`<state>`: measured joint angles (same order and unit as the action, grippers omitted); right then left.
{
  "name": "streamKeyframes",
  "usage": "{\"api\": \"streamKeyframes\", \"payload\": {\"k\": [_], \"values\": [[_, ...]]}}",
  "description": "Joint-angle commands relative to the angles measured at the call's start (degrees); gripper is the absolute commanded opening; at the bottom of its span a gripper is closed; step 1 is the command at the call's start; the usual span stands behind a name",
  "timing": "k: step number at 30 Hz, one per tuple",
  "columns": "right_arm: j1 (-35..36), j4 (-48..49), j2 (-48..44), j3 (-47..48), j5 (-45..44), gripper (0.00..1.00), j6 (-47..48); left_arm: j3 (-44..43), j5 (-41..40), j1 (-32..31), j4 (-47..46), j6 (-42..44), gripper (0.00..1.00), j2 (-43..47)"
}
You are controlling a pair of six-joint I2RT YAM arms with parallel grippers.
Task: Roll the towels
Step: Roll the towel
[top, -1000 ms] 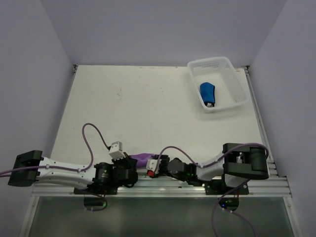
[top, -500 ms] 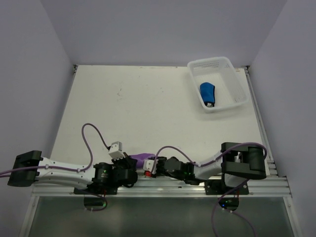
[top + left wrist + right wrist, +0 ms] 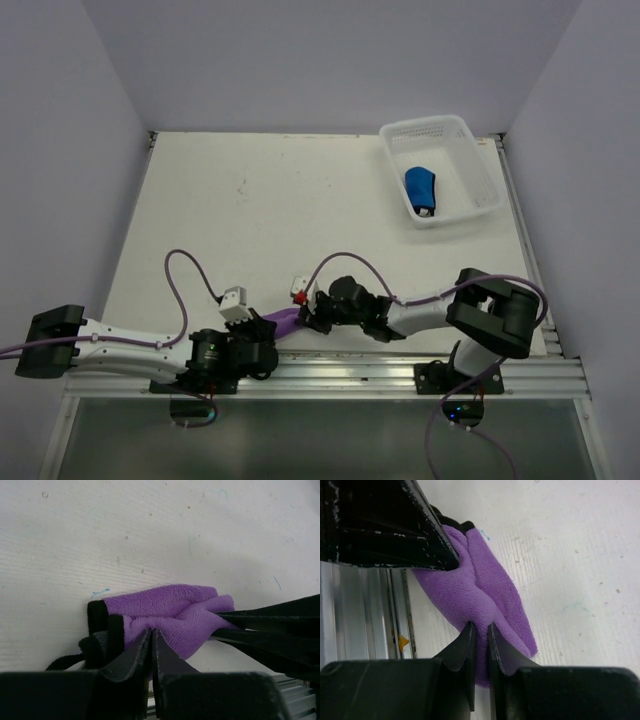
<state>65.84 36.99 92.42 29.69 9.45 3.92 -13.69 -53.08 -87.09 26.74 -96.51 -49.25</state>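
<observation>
The near towel (image 3: 284, 320) lies on the table (image 3: 300, 220) at its near edge, just beyond the mounting rail (image 3: 340, 372). The left gripper (image 3: 266, 328) pinches its left end, the right gripper (image 3: 306, 318) its right end. The far towel (image 3: 420, 187) lies in the basket (image 3: 432, 126) at the table's far right corner, well apart from both arms.

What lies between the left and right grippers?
The purple towel, bunched; left gripper and right gripper each pinch an end, shown in both wrist views.

Top view looks down on the table (image 3: 300, 220); both wrist views closely share the purple towel (image 3: 170, 606).
</observation>
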Motion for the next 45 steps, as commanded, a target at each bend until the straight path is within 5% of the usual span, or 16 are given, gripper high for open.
{"api": "streamKeyframes", "payload": {"k": [1,16,30,34,39,45], "values": [[-3.6,-9.8,1.7,3.1,12.3,0.08,-9.5,-0.7,-0.4,-0.5,5.3,-0.3,0.09,-0.2],[-11.1,-30.4,10.4,15.0,39.6,0.00,-17.0,-1.9,-2.3,-0.5,5.9,1.2,0.12,-2.4],[-14.9,-12.0,20.9,13.1,53.5,0.02,-36.7,-1.7,-2.9,-0.5,3.5,2.4,0.13,-6.3],[-15.0,-10.2,21.4,13.9,54.1,0.09,-38.4,-1.7,-2.6,-0.5,1.5,2.9,0.13,-7.7],[-15.0,-17.6,19.8,16.1,52.3,0.39,-34.5,-0.1,-1.5,-0.5,-2.9,4.5,0.13,-9.4],[-15.7,-24.9,14.7,17.8,42.6,0.56,-30.3,-0.1,-1.4,-0.5,-2.9,4.5,0.12,-8.9]]}}
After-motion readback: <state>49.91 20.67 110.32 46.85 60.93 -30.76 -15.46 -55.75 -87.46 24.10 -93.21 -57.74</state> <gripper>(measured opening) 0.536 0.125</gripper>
